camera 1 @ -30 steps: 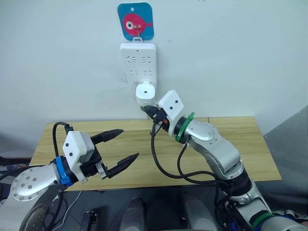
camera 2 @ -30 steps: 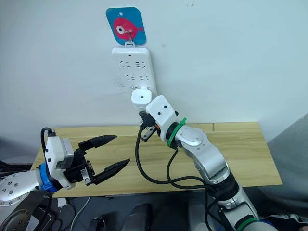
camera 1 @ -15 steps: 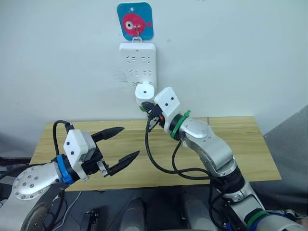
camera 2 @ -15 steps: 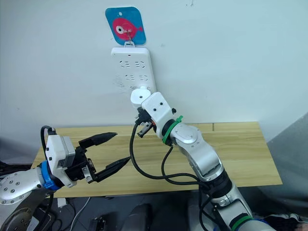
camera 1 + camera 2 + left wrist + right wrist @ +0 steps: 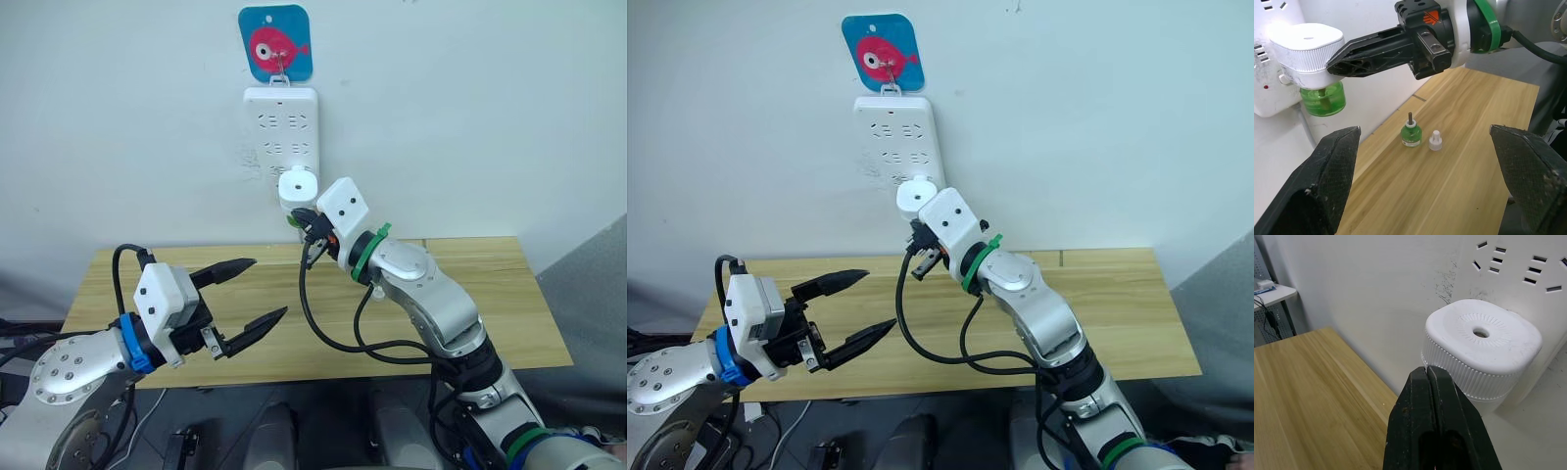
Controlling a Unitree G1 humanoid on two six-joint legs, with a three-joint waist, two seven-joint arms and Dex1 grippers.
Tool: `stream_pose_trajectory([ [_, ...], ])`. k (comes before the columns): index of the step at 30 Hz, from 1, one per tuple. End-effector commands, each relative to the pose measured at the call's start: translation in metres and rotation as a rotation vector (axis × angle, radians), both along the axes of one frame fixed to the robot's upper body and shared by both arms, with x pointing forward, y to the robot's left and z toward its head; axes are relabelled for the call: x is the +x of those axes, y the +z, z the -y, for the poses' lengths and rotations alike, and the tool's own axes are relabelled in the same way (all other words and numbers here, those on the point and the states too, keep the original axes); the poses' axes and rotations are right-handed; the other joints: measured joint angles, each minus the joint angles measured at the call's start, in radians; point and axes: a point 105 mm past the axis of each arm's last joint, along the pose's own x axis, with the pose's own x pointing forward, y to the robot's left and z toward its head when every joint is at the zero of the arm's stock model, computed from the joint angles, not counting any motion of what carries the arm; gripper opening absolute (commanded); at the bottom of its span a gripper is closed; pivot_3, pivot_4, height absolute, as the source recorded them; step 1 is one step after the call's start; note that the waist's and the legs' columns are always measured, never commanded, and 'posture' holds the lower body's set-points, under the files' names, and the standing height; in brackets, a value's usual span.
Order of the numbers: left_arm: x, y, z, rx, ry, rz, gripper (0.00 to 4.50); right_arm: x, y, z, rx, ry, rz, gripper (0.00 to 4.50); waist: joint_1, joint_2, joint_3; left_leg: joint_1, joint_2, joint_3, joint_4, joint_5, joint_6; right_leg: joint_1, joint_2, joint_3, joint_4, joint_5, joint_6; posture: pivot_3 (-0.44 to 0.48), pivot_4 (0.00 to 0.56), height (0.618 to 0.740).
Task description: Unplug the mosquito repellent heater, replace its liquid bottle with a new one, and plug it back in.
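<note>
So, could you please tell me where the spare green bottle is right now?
In the left wrist view, the spare green bottle stands upright on the wooden table near the wall, beside a small white cap, below the plugged-in heater.

The mosquito repellent heater (image 5: 1305, 46) looks like matt white plastic, smooth on its face and finely ribbed around its side; the bottle (image 5: 1323, 100) under it is clear, glossy green plastic or glass, hard to tell which. The table (image 5: 490, 294) is pale wood with a visible grain and a smooth, satin finish. The socket strip (image 5: 282, 132) is white plastic, scuffed with dark marks. The right hand (image 5: 1434, 418) has matt black plastic fingers; the left hand (image 5: 250, 292) has fingers with a rough, grainy black surface.
</note>
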Motion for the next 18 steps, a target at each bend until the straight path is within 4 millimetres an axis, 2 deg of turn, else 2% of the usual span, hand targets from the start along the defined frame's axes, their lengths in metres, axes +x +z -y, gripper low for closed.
stream_pose_trajectory([
  [1,-0.001,0.004,0.002,0.010,-0.011,0.034,4.50,0.007,0.015,0.012,0.030,-0.071,0.049,0.02,0.001,0.000,0.000,0.000,0.000,0.000,0.000,0.000,0.000,0.000,0.000,0.000,0.000,0.000,0.000,-0.033,0.203,0.725],
  [6,-0.001,0.004,0.002,0.010,-0.014,0.034,4.50,0.008,0.014,0.013,0.020,-0.076,0.040,0.02,0.001,0.000,0.000,0.000,0.000,0.000,0.000,0.000,0.000,0.000,0.000,0.000,0.000,0.000,0.000,-0.032,0.205,0.725],
  [13,0.000,0.003,0.002,0.012,-0.018,0.039,4.50,-0.007,0.019,0.009,0.054,0.029,-0.008,0.02,0.000,0.000,0.000,0.000,0.000,0.000,0.000,0.000,0.000,0.000,0.000,0.000,0.000,0.000,0.000,-0.037,0.206,0.725],
  [18,0.001,0.003,0.002,0.011,-0.021,0.040,4.50,-0.007,0.018,0.010,0.034,0.024,-0.001,0.02,-0.001,0.000,0.000,0.000,0.000,0.000,-0.001,0.000,0.000,0.000,0.000,0.000,-0.001,0.000,0.000,-0.037,0.205,0.725],
])
